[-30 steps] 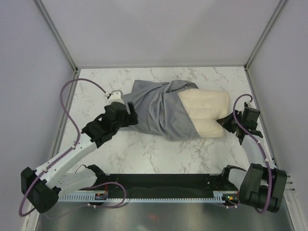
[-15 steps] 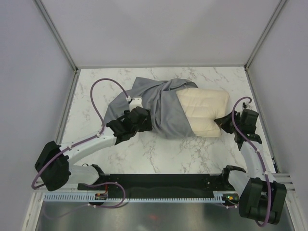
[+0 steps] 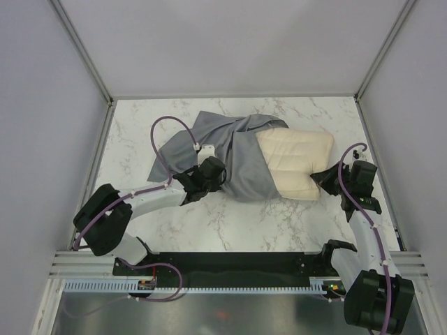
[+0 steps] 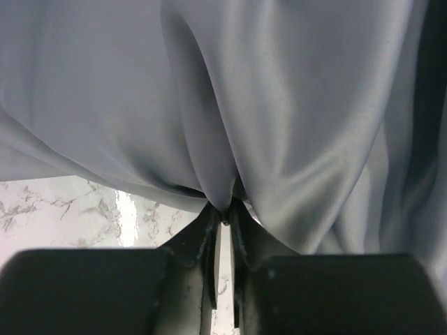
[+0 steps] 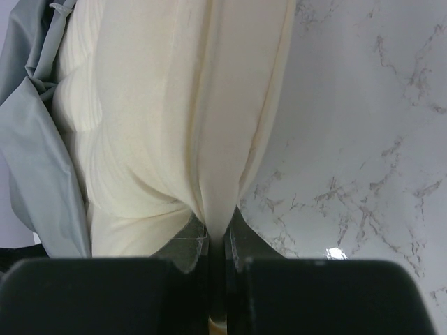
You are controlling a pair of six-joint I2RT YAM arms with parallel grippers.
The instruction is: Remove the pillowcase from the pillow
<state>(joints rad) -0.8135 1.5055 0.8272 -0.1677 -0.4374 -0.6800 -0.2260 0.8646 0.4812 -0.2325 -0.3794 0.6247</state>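
The grey pillowcase lies bunched over the left half of the cream pillow, whose right half sticks out bare. My left gripper is shut on a fold of the pillowcase at its near edge; the left wrist view shows the cloth pinched between the tips of the left gripper. My right gripper is shut on the pillow's right edge. In the right wrist view the pillow narrows into the right gripper, with the pillowcase at the left.
White marble tabletop with grey enclosure walls on three sides and metal frame posts at the back corners. A black rail with the arm bases runs along the near edge. Purple cables loop above both arms.
My left arm has swung right from the pillowcase's left end to its near edge and the gripper has shut on the cloth. The right gripper has kept its hold on the pillow.
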